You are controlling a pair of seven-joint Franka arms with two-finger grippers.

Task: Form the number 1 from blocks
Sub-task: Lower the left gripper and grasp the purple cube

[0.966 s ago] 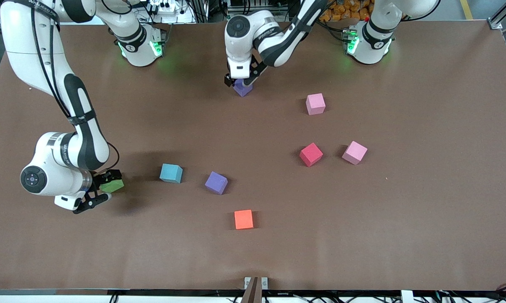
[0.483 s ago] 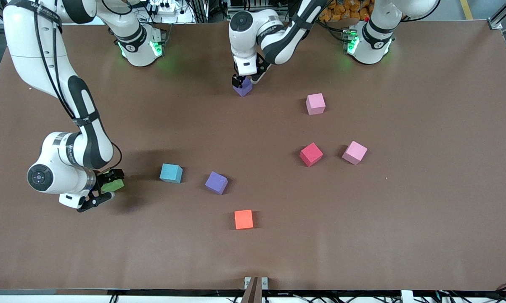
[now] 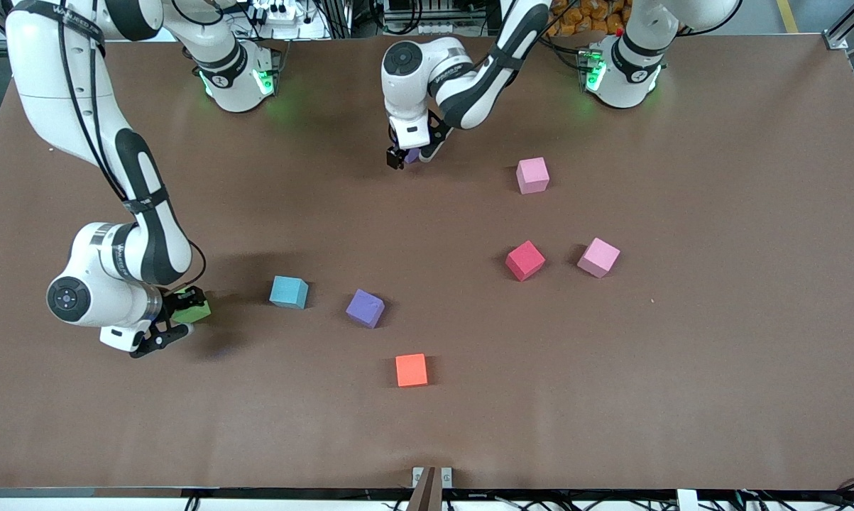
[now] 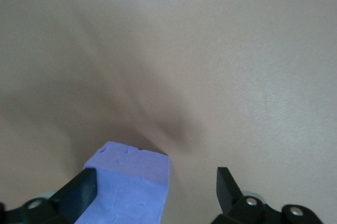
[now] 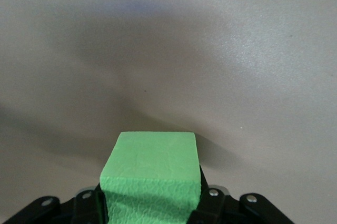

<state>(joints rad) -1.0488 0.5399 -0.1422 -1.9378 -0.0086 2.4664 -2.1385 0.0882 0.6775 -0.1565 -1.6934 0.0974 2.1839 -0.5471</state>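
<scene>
We see no containers here; all eight blocks lie loose on the brown bench (image 3: 718, 369). The right claw (image 3: 174, 319) sits low at the right arm's end of the bench, its fingers pressed onto the green block (image 3: 194, 311), which fills the gap between them in the right wrist view (image 5: 150, 174). A second ago those fingers stood spread around the same block; now they pinch it. The left claw (image 3: 407, 155) is down near the robots' bases, its fingers spread wide with one purple block (image 3: 412, 155) between them, the block touching one finger (image 4: 79, 195) and apart from the other (image 4: 226, 187). Compared with a second ago, this claw has shifted and now covers most of that block. The light blue block (image 3: 289, 292), the second purple block (image 3: 365, 308) and the orange block (image 3: 411, 370) lie nearer the front camera. The red block (image 3: 524, 260) sits beside one pink block (image 3: 598, 257); the other pink block (image 3: 532, 175) lies farther from the camera. None of these has moved.
</scene>
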